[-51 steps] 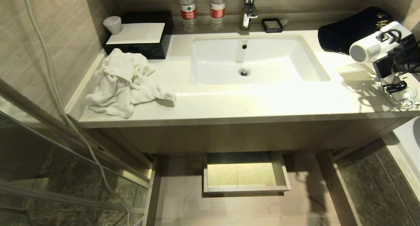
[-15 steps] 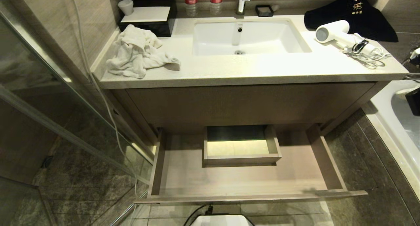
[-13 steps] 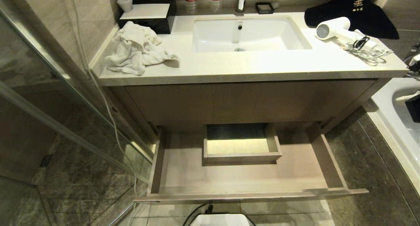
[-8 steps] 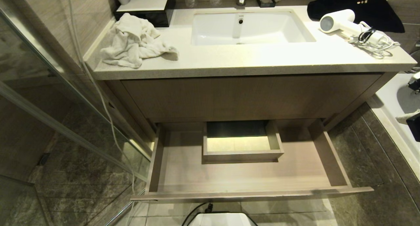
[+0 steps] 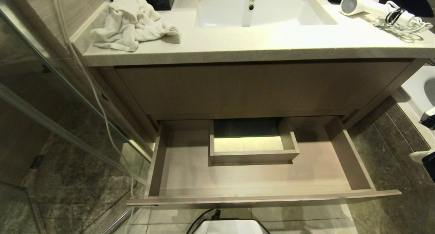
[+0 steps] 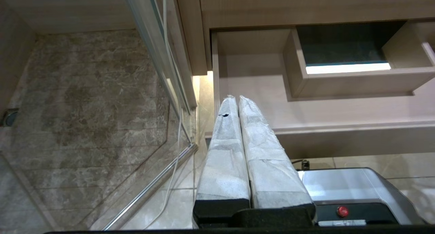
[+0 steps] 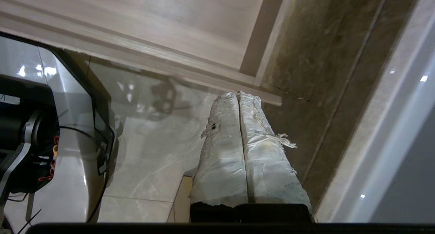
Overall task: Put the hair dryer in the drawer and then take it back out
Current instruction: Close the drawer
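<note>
The white hair dryer (image 5: pixel 361 2) lies on the counter's far right corner, its bundled cord (image 5: pixel 404 21) beside it. Below, the wide wood-grain drawer (image 5: pixel 261 197) stands pulled out with nothing in it; a boxed cut-out (image 5: pixel 253 156) sits at its back middle. My right gripper (image 7: pixel 239 94) is shut and empty, low over the floor tiles just outside the drawer's (image 7: pixel 170 57) right front corner. My left gripper (image 6: pixel 234 98) is shut and empty, hanging in front of the drawer's (image 6: pixel 340 128) left front corner.
A crumpled white towel (image 5: pixel 129 21) lies on the counter's left, the sink (image 5: pixel 261 9) in the middle. A glass shower panel (image 5: pixel 68 91) stands to the left, a white tub edge (image 5: pixel 414 91) to the right. My own base (image 5: pixel 231 227) is under the drawer front.
The whole head view has sunk, so the counter slid up and the drawer shows in full. Earlier my right gripper held the hair dryer over the counter; it now lies there, and the arm has lowered.
</note>
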Tool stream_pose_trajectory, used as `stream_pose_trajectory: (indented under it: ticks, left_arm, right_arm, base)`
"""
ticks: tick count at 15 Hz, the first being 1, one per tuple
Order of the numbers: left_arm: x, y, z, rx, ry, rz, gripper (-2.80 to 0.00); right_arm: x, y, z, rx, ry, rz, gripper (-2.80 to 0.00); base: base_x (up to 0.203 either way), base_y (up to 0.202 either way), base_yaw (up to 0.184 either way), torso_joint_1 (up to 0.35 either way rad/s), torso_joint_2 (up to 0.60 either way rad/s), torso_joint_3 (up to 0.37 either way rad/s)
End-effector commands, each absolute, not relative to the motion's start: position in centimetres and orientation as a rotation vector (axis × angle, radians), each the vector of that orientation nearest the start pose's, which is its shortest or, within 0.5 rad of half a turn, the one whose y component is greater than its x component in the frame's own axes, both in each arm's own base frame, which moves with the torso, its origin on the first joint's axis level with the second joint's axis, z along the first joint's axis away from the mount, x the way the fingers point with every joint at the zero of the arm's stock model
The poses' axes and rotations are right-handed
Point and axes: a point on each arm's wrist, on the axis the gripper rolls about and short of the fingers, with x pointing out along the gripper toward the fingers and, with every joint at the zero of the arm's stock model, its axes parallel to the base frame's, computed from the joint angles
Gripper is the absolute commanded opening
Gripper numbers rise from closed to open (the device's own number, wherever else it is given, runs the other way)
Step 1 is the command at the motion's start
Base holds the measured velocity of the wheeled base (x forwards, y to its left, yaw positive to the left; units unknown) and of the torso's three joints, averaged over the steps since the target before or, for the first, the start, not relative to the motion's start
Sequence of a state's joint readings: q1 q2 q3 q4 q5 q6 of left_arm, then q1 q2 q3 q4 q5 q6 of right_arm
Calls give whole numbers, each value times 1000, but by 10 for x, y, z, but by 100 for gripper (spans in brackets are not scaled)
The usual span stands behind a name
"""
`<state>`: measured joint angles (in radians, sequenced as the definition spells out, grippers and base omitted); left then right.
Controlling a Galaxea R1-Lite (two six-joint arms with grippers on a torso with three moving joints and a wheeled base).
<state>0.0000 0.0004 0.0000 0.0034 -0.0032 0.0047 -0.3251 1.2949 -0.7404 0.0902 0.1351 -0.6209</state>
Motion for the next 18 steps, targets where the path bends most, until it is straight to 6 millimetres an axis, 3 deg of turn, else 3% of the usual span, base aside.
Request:
stream_pose_trajectory:
  ticks: [1, 12, 18]
  left_arm:
    - [-23, 0, 75, 5, 6, -3, -280]
    - [-23, 0, 75, 5, 4, -3, -280]
    - [-23, 0, 75, 5, 6, -3, -280]
  right_arm:
    - [171, -55, 190, -447, 688, 28, -280]
    - [196, -74, 164, -441, 935, -85, -280]
    - [217, -85, 159, -418, 1006, -79, -280]
  base:
    - [0, 0, 0, -318, 533, 215]
    - [0, 0, 0, -286, 460, 179]
    - [2, -6, 144, -56, 368, 327]
